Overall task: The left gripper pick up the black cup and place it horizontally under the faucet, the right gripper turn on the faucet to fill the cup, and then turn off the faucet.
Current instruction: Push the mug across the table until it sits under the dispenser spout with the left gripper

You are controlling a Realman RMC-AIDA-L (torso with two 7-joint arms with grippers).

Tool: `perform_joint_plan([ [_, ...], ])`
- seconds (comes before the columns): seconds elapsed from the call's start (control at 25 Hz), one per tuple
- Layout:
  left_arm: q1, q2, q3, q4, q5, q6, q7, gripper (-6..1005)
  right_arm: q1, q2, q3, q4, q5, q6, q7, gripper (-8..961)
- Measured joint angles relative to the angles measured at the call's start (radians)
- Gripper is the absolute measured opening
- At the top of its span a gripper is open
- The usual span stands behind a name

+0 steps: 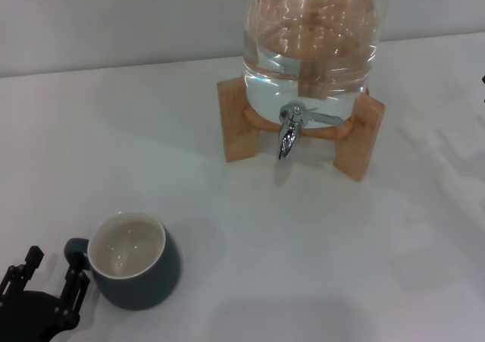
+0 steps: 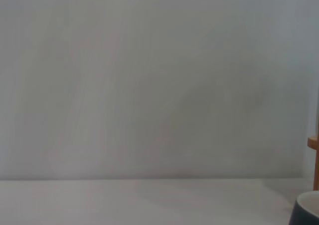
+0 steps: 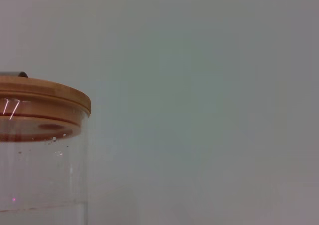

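At seven o'clock on the white bench, the left gripper spreads its fingers wide beside the black cup, one touching its handle. The faucet stands at one o'clock. The head and right wrist views show the jar's wooden lid; the right gripper is unseen.
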Motion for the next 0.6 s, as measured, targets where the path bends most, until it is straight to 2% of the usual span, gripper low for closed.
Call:
perform_joint_plan([
  [0.6,-0.005,0.000,-0.006,-0.004,-0.004,-0.010,-0.002,598,0.000,0.000,0.000,-0.001,0.000,0.000,0.000,870],
])
